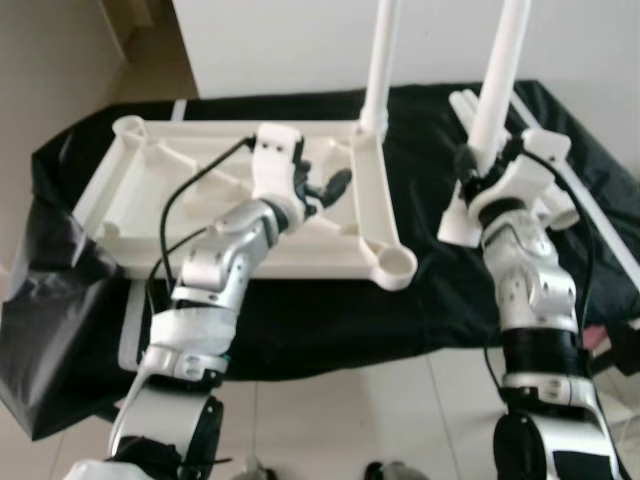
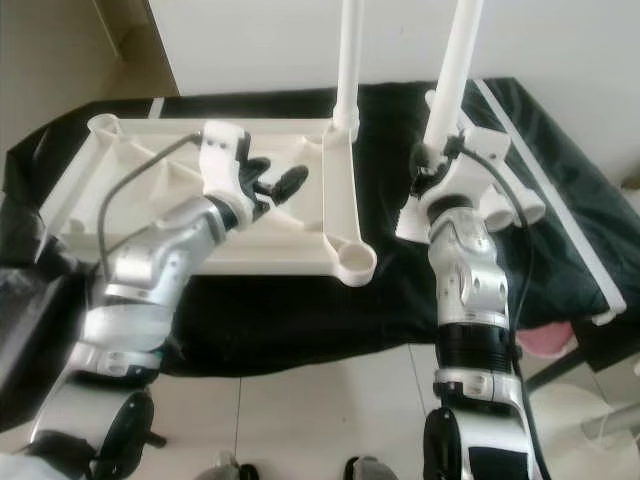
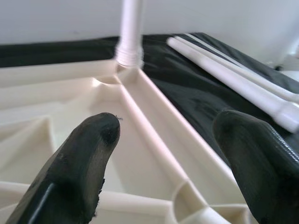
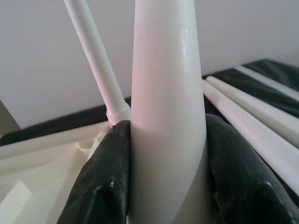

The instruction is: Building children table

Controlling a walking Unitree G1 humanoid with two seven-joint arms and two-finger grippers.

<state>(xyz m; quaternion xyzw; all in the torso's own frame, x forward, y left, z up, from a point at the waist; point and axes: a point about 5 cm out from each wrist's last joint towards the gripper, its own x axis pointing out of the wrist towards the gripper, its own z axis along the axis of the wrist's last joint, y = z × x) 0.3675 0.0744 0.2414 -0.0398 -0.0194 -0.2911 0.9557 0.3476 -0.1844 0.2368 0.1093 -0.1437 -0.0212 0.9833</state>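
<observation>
Left gripper (image 1: pixel 322 190) hovers over the white tabletop (image 1: pixel 110 195), which lies upside down on a black cloth (image 1: pixel 420 300). Its two black fingers (image 3: pixel 79 163) are spread wide apart and hold nothing; in the left wrist view they stand on either side of the raised edge of the tabletop without touching it. The tabletop takes the left half of the cloth, and its ribs and corner sockets face upward. At about 1 o'clock from the left gripper, a white leg (image 1: pixel 382 60) stands upright in the far right corner of the tabletop. The near right corner socket (image 1: pixel 395 265), at about 5 o'clock from this gripper, has no leg in it.

Right gripper (image 1: pixel 478 165) is to the right of the tabletop, above the cloth. Its fingers are closed on a second leg (image 1: pixel 503 60), which points upward with a slight tilt; the right wrist view shows both pads pressed on the sides of this leg. More loose white legs (image 3: pixel 243 88) lie flat on the cloth at about 3 o'clock from the right gripper, close beside each other.
</observation>
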